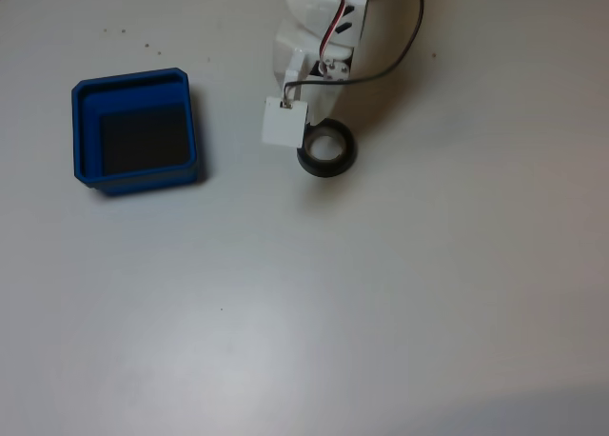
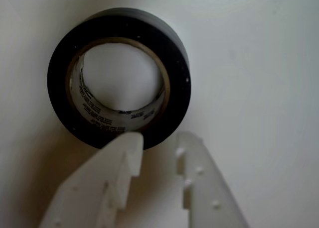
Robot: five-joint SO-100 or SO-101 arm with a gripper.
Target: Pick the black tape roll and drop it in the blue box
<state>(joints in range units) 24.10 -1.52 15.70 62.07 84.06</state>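
While gripper (image 2: 157, 148) hangs open, tape roll (image 2: 60, 83) lies flat just ahead, one finger (image 2: 122, 153) overlapping near rim; box (image 1: 86, 103) well apart.

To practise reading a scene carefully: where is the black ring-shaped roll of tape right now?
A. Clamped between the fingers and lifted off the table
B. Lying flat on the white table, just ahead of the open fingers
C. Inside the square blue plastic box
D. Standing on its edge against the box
B: in the wrist view the black ring-shaped roll of tape lies flat on the white table, and the fixed view shows the square blue plastic box holding nothing.
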